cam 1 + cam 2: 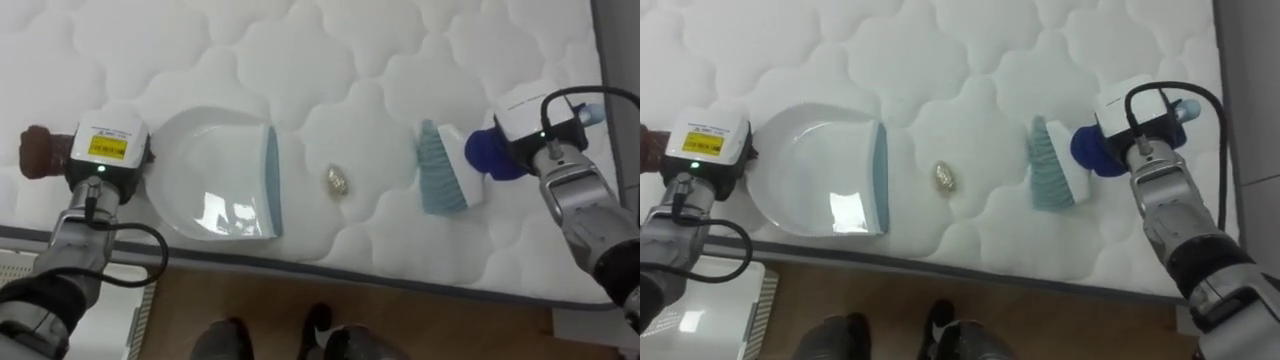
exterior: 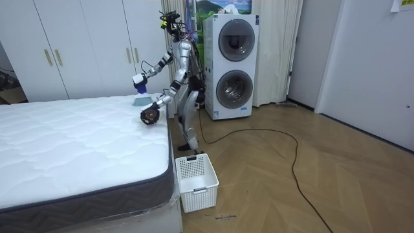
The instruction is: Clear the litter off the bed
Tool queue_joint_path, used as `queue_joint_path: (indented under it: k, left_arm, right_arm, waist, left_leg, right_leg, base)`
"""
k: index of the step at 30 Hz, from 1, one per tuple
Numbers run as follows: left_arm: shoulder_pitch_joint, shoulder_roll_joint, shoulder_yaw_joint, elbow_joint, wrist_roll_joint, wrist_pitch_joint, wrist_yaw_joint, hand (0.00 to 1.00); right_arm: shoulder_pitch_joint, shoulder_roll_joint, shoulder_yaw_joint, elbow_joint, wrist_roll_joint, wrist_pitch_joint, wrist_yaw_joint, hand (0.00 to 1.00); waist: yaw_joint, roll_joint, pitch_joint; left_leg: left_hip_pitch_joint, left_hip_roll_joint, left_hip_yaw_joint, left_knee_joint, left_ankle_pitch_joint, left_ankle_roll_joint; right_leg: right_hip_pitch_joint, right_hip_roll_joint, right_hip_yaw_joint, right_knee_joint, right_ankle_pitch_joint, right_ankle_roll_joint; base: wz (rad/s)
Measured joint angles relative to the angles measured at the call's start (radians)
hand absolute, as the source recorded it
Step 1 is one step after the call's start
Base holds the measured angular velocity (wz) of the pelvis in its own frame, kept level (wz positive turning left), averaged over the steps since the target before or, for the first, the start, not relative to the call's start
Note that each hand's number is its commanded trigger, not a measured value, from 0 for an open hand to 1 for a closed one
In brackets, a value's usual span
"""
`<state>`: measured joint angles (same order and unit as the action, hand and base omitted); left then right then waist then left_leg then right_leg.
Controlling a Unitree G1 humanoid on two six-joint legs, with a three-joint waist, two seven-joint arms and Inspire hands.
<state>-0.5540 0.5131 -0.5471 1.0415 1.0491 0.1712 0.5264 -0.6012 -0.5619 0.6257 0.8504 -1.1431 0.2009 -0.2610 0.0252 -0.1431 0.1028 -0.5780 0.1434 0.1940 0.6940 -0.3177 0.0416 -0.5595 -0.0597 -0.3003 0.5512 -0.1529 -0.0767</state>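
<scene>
Near the bed's (image 1: 350,60) front edge, the scrap (image 1: 337,181) sits between the left hand's (image 1: 105,150) dustpan (image 1: 215,175) and the right hand's (image 1: 540,125) brush (image 1: 443,170), a bit closer to the pan. Both grips are shut on the handles, tbh.

Head stereo eyes look straight down on the mattress (image 1: 330,80) edge — room camera watches from afar.

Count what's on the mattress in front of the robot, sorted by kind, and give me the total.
Dustpans: 1, the white dustpan
Brushes: 1, the teal-bristled brush
Litter: 1, the small scrap lying between them
Total: 3
</scene>
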Motion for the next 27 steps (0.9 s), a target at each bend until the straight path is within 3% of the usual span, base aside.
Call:
queue_joint_path:
  k: [5, 11, 18, 22, 27]
  left_arm:
    - [0.001, -0.008, -0.004, -0.002, 0.002, 0.002, -0.019, 1.00]
    - [0.001, -0.031, -0.010, -0.007, 0.002, 0.001, -0.022, 1.00]
    - [0.000, -0.032, -0.008, -0.007, 0.001, 0.002, -0.032, 1.00]
    - [0.001, -0.030, -0.008, -0.004, 0.001, 0.001, -0.039, 1.00]
    - [0.001, -0.030, -0.005, -0.003, 0.001, -0.001, -0.050, 1.00]
  right_arm:
    - [0.017, 0.050, 0.000, -0.094, 0.070, -0.011, -0.005, 1.00]
    - [0.057, 0.114, 0.027, -0.133, 0.156, -0.073, 0.038, 1.00]
    - [0.061, 0.122, 0.031, -0.200, 0.296, -0.081, 0.113, 1.00]
    - [0.077, 0.129, 0.031, -0.235, 0.438, -0.082, 0.177, 1.00]
    - [0.081, 0.139, 0.031, -0.243, 0.514, -0.113, 0.234, 1.00]
  waist:
    - [0.001, 0.005, -0.0021]
    - [0.018, 0.014, -0.0028]
    - [0.011, 0.022, -0.0058]
    - [0.009, 0.035, -0.0123]
    - [0.011, 0.036, -0.0128]
  left_leg:
    - [0.013, -0.001, -0.001, -0.004, 0.003, -0.004]
    - [0.006, -0.006, -0.003, -0.003, 0.003, -0.003]
    - [-0.004, -0.002, -0.002, 0.001, 0.003, -0.003]
    - [-0.004, -0.001, 0.001, 0.002, 0.004, -0.003]
    - [-0.006, 0.000, 0.011, 0.011, 0.004, -0.004]
  right_leg:
    - [0.010, -0.003, -0.001, -0.001, -0.002, -0.003]
    - [0.001, -0.011, -0.001, 0.008, -0.008, 0.000]
    - [-0.014, -0.011, 0.000, 0.021, -0.008, -0.001]
    - [-0.017, -0.012, 0.002, 0.027, -0.009, -0.004]
    - [-0.028, -0.015, 0.012, 0.044, -0.012, -0.009]
  base:
    - [0.00]
    - [0.01]
    - [0.00]
    - [-0.02]
    - [-0.05]
